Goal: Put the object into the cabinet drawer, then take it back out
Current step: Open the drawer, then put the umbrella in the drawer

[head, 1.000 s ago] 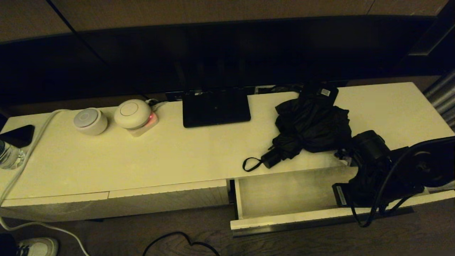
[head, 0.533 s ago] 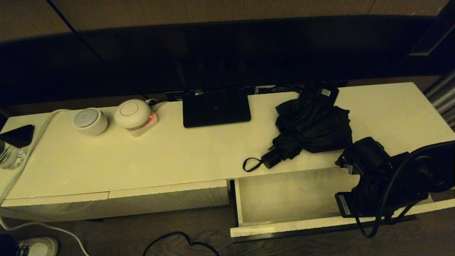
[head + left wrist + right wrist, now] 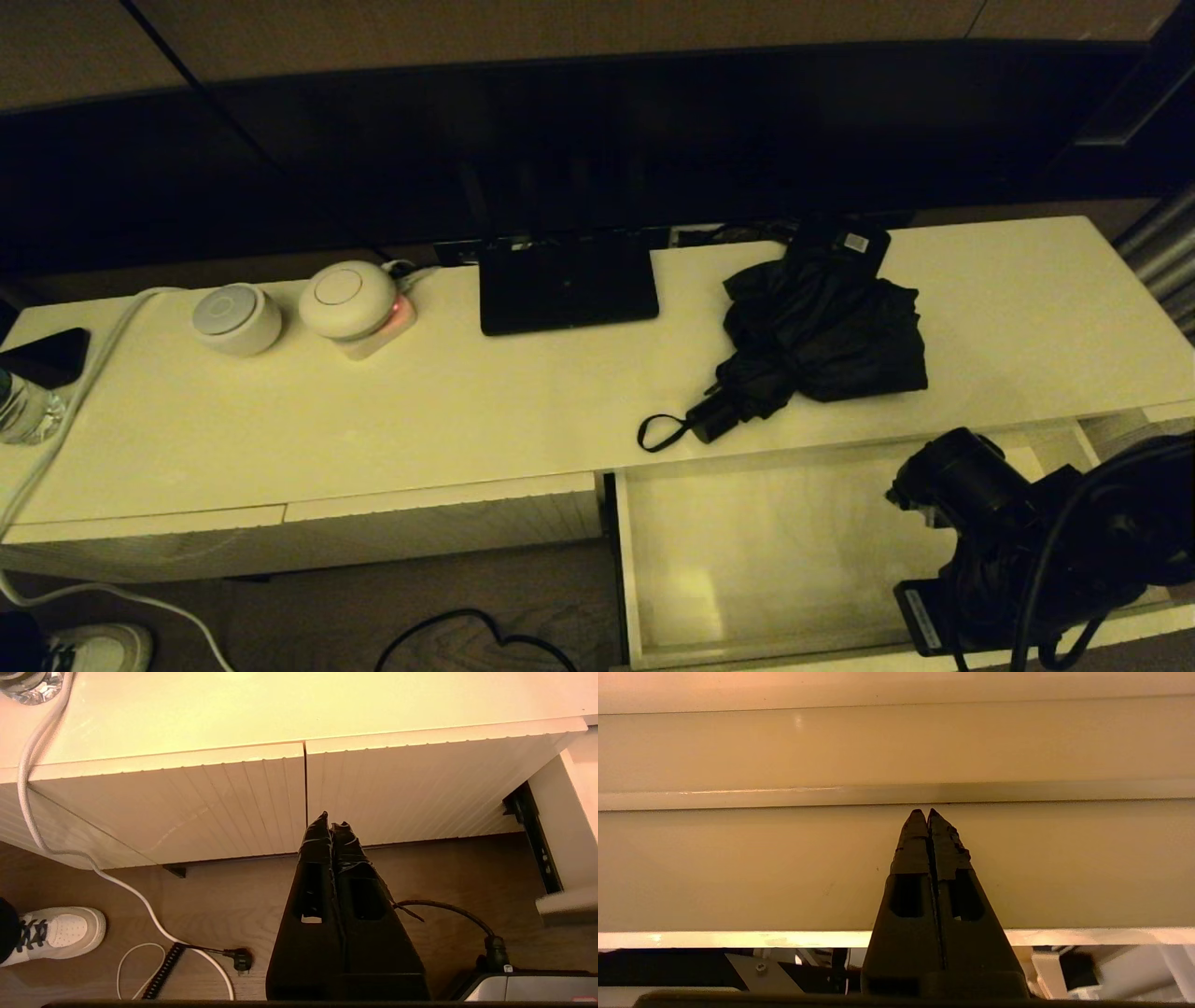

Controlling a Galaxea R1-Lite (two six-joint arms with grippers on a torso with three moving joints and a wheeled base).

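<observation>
1. Head view: the right gripper [image 3: 943, 523] is sitting nearest the camera, over the right part of the open cabinet drawer [image 3: 747, 644]; in the right wrist view its fingers [image 3: 915, 840] are pressing flat together with nothing between them, their tips pointing over the drawer's pale floor.
2. The cabinet drawer is standing pulled out toward the camera, its plain interior showing, with the shorter ribbed drawer front [image 3: 439, 513] sitting shut just to its left.
3. The left gripper [image 3: 331, 821] is hanging low in front of the closed ribbed fronts, left of the cabinet drawer, its fingers likewise pressing together on nothing, above the wooden floor [image 3: 224, 905].
4. The black folding umbrella [image 3: 822, 331] is lying on the cabinet top [image 3: 420, 411] just behind the cabinet drawer, its handle and strap loop [image 3: 658, 432] reaching toward the top's front edge, apart from the right gripper.
5. Farther back from the cabinet drawer, a small black box with a white sticker [image 3: 845, 241] is touching the umbrella's far side.
6. The flat black router [image 3: 567, 283] is resting behind and left of the cabinet drawer, and two round white devices [image 3: 345, 299] are sitting farther left again.
</observation>
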